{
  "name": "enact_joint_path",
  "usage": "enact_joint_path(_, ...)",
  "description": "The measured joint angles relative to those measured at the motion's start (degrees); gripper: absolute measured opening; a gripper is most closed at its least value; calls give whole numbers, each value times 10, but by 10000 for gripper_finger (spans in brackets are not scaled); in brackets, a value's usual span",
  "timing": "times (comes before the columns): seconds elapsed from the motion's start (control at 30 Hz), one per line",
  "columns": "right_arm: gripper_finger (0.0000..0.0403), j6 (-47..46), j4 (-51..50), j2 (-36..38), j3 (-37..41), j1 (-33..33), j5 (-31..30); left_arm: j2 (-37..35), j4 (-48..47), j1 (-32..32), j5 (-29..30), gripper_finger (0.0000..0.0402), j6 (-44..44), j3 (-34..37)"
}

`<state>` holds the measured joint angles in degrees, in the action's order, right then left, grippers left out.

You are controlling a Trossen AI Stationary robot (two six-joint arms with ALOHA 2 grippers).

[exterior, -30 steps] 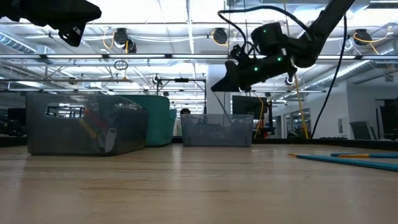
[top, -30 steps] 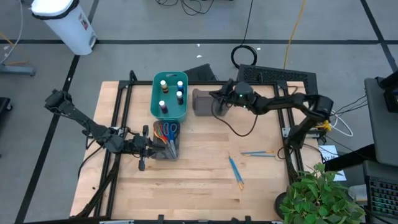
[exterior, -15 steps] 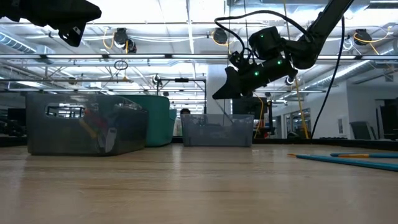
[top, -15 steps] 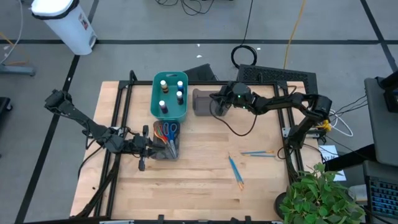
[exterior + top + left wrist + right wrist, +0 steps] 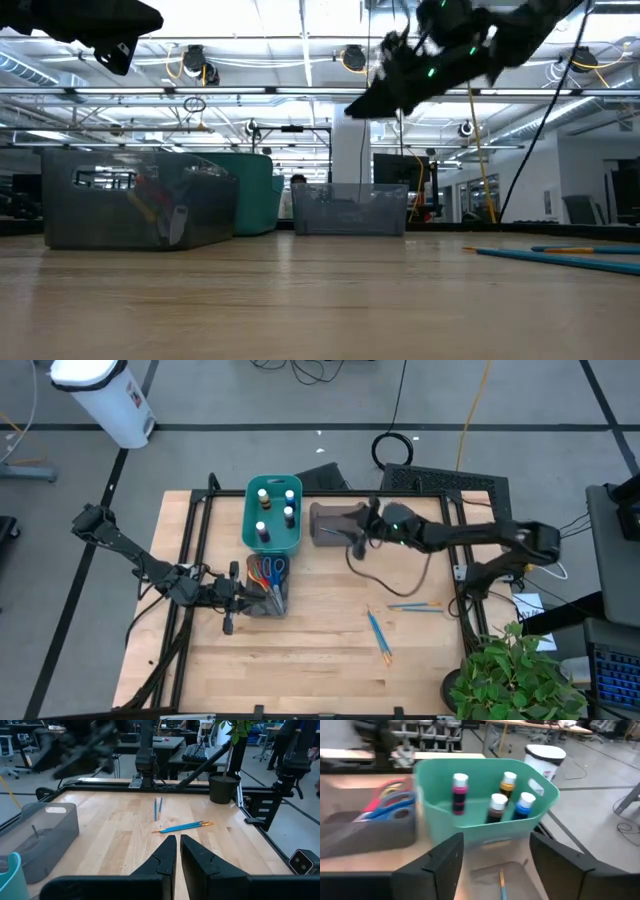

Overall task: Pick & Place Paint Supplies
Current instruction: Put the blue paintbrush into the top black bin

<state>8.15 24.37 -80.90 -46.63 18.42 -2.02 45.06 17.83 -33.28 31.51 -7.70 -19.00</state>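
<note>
White-capped paint bottles (image 5: 275, 508) (image 5: 492, 802) stand upright in the teal bin (image 5: 250, 530). Scissors (image 5: 267, 570) (image 5: 390, 802) stand in a grey bin (image 5: 268, 603) at the table's left middle. An orange-tipped brush (image 5: 501, 884) lies in the far grey bin (image 5: 328, 522). Several blue brushes (image 5: 380, 632) (image 5: 182, 826) lie on the bare wood at the near right. My right gripper (image 5: 358, 532) (image 5: 502, 865) hovers open above the far grey bin, holding nothing. My left gripper (image 5: 240, 600) (image 5: 177, 852) is shut beside the scissors bin, with nothing between its fingers.
A potted plant (image 5: 515, 675) stands at the table's near right corner, and a keyboard (image 5: 440, 480) lies beyond the far right edge. A black frame (image 5: 195, 560) runs along the table's sides. Bare wood stretches across the near middle (image 5: 320, 650).
My right gripper has opened and risen slightly, still over the far grey bin. My left arm has kept still.
</note>
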Motion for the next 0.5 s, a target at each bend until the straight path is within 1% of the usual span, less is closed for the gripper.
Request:
enact_joint_path(0.13, 233, 2, -138, 83, 0, -73, -60, 0, 0, 0, 0, 33, 0, 0)
enact_joint_path(0.23, 230, -13, -251, 131, 0, -128, -87, 0, 0, 0, 0, 33, 0, 0)
enact_joint_path(0.37, 219, -73, -377, 177, 0, -190, -84, 0, 0, 0, 0, 33, 0, 0)
enact_joint_path(0.5, 207, -135, -512, 198, 0, -245, -84, 0, 0, 0, 0, 33, 0, 0)
